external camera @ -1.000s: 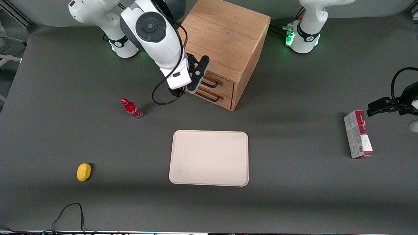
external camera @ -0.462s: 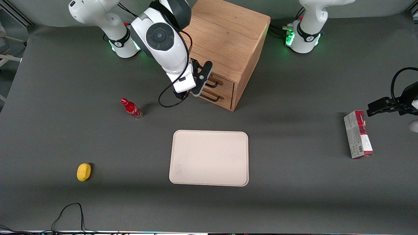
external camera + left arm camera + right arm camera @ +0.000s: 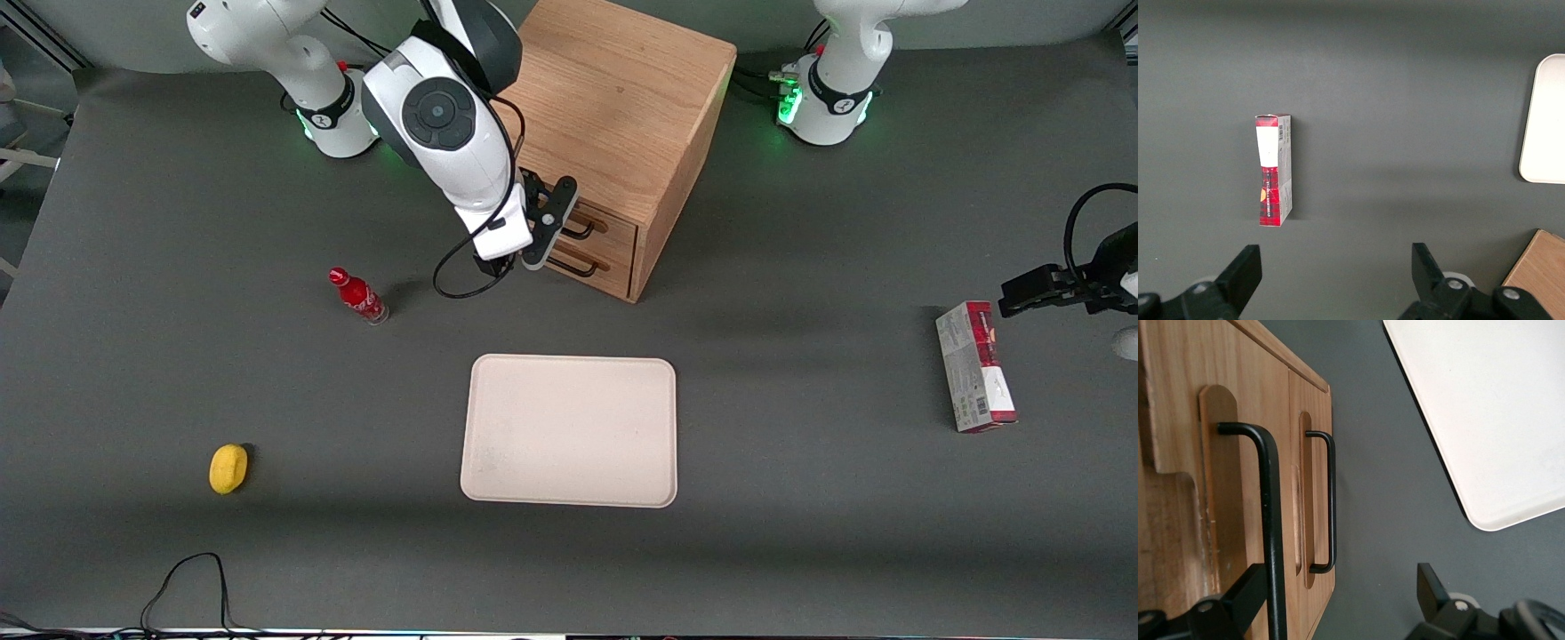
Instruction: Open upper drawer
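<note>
Hand (image 3: 544, 233) of the working arm sits right at the cabinet's (image 3: 622, 98) drawer fronts, its fingers spread wide and released, gripping nothing. The wrist view shows what the front view hides: one finger (image 3: 1238, 600) lies against the upper drawer (image 3: 1225, 487) panel beside its black wire handle (image 3: 1271, 520), the other finger (image 3: 1431, 587) hangs over bare bench (image 3: 1385, 487), so the handle runs through the gap between them. The bottom drawer (image 3: 1313, 500) carries a matching thin handle (image 3: 1330, 500). Both drawers look closed, fronts flush with each other.

From the front, the cabinet is a light oak box with visible grain and square edges, standing on the dark matte bench (image 3: 800, 533). Nearer the camera than the cabinet lies a pale flat tray (image 3: 569, 431) with rounded corners, a strip of open bench between them. A small red bottle (image 3: 357, 296) stands upright beside the arm, and a yellow rounded object (image 3: 228, 468) lies well apart toward the working arm's end. Toward the parked arm's end a red and grey carton (image 3: 975, 366) lies flat; the left wrist view shows its white label and barcode (image 3: 1273, 170).
</note>
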